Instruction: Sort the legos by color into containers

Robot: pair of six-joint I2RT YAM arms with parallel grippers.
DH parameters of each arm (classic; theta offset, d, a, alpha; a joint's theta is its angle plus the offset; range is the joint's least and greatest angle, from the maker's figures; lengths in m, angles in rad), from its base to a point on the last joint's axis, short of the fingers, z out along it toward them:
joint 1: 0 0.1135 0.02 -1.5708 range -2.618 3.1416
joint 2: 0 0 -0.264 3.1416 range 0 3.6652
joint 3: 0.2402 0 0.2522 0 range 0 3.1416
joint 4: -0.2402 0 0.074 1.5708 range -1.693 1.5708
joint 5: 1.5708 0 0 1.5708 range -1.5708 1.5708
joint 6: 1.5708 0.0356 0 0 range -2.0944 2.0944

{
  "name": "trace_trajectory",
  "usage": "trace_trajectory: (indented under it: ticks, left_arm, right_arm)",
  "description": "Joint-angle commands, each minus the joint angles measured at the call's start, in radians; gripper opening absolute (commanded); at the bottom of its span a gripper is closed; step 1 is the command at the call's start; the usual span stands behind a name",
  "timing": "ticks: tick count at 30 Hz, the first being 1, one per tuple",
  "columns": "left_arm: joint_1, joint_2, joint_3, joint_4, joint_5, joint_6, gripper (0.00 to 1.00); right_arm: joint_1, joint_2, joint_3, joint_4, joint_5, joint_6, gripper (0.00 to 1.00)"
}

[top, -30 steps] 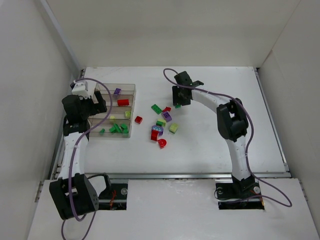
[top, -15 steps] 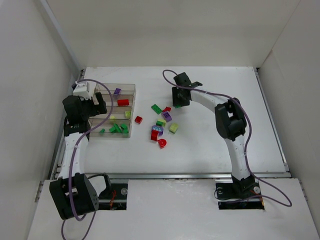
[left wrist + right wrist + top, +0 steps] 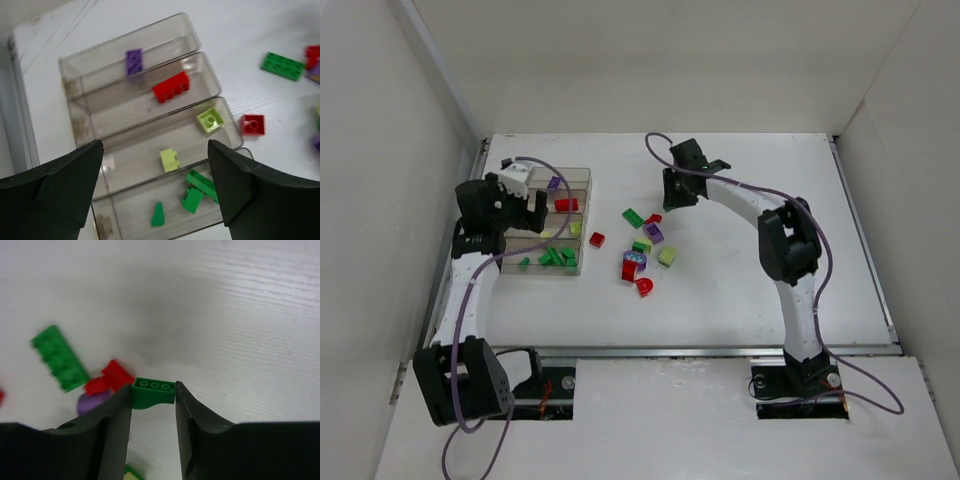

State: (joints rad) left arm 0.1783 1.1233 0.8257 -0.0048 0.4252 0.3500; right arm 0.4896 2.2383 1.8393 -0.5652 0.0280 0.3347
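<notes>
The clear organizer box (image 3: 588,200) stands at the left; its four rows hold a purple brick (image 3: 133,61), a red brick (image 3: 171,86), yellow-green bricks (image 3: 210,119) and dark green bricks (image 3: 200,185). My left gripper (image 3: 525,205) hangs open and empty above the box (image 3: 115,107), its jaws wide apart (image 3: 155,150). My right gripper (image 3: 672,200) is shut on a dark green brick (image 3: 152,391), held just above the table beside the loose pile (image 3: 153,390).
Loose bricks lie mid-table: a green plate (image 3: 633,217), a red one (image 3: 653,218), a purple one (image 3: 654,233), yellow-green ones (image 3: 667,256), a red and blue stack (image 3: 633,263), a red arch (image 3: 645,287). A red brick (image 3: 597,239) lies next to the box. White walls surround the table.
My left gripper has swung right, further over the box. My right gripper has barely moved across the table with the green brick in it.
</notes>
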Motion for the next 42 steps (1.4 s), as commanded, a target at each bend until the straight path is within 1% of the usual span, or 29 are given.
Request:
trace_trajectory:
  ticks: [1,2,3,4,5,7,8,10,11,14,15,16,18,20,21,23,24,28,31,35,36,39,42]
  left_arm:
    - [-0.054,0.027,0.163,-0.084,0.299,0.33,0.82]
    - [-0.068,0.038,0.194,-0.107,0.354,0.372,0.79]
    - [-0.083,0.049,0.222,-0.138,0.406,0.403,0.77]
    - [-0.124,0.073,0.246,-0.138,0.449,0.421,0.75]
    - [-0.15,0.084,0.292,-0.138,0.481,0.431,0.73]
    - [-0.21,0.119,0.337,-0.138,0.543,0.431,0.75]
    - [-0.273,0.13,0.375,-0.138,0.553,0.44,0.78]
    - [-0.338,0.141,0.403,-0.138,0.564,0.452,0.79]
    - [-0.402,0.141,0.412,-0.138,0.555,0.484,0.81]
    - [-0.48,0.141,0.412,-0.097,0.494,0.535,0.81]
    - [-0.509,0.141,0.412,-0.096,0.485,0.553,0.78]
    - [-0.51,0.141,0.427,-0.078,0.484,0.554,0.75]
    - [-0.522,0.141,0.446,-0.047,0.484,0.517,0.69]
    - [-0.545,0.141,0.464,-0.047,0.484,0.489,0.65]
    - [-0.556,0.13,0.464,-0.047,0.484,0.489,0.65]
    - [-0.589,0.121,0.454,-0.047,0.475,0.5,0.61]
    - [-0.599,0.121,0.454,-0.047,0.475,0.5,0.57]
    - [-0.622,0.112,0.463,-0.107,0.475,0.521,0.47]
    - [-0.642,0.112,0.463,-0.176,0.484,0.563,0.47]
    - [-0.662,0.102,0.463,-0.202,0.484,0.563,0.55]
    - [-0.672,0.102,0.463,-0.202,0.484,0.563,0.55]
    - [-0.681,0.081,0.452,-0.137,0.452,0.515,0.52]
    - [-0.7,0.063,0.432,-0.072,0.406,0.457,0.52]
  right_arm:
    - [-0.002,-0.265,-0.058,0.15,-0.169,-0.034,0.0]
    - [-0.002,-0.31,-0.093,0.189,-0.23,-0.034,0.0]
    - [-0.002,-0.351,-0.129,0.227,-0.361,-0.034,0.0]
    - [-0.002,-0.389,-0.191,0.263,-0.422,-0.022,0.0]
    - [-0.002,-0.457,-0.219,0.322,-0.474,-0.005,0.0]
    - [-0.002,-0.508,-0.256,0.358,-0.589,0.049,0.0]
    - [-0.002,-0.528,-0.267,0.358,-0.615,0.061,0.0]
    - [0.007,-0.583,-0.279,0.367,-0.654,0.093,0.0]
    - [0.03,-0.6,-0.29,0.378,-0.677,0.102,0.0]
    - [0.07,-0.672,-0.31,0.378,-0.656,0.128,0.0]
    - [0.079,-0.686,-0.322,0.378,-0.646,0.129,0.0]
    - [0.079,-0.713,-0.331,0.378,-0.636,0.141,0.0]
    - [0.092,-0.735,-0.353,0.389,-0.616,0.161,0.0]
    - [0.101,-0.763,-0.373,0.389,-0.606,0.182,0.0]
    - [0.11,-0.772,-0.385,0.389,-0.606,0.182,0.0]
    - [0.11,-0.804,-0.411,0.389,-0.596,0.182,0.0]
    - [0.11,-0.815,-0.422,0.389,-0.58,0.182,0.0]
    - [0.119,-0.852,-0.46,0.398,-0.542,0.201,0.0]
    - [0.119,-0.873,-0.482,0.398,-0.531,0.219,0.0]
    - [0.119,-0.904,-0.491,0.398,-0.498,0.228,0.0]
    - [0.119,-0.904,-0.5,0.398,-0.497,0.228,0.0]
    - [0.119,-0.904,-0.5,0.407,-0.497,0.237,0.0]
    - [0.119,-0.904,-0.509,0.407,-0.497,0.247,0.0]
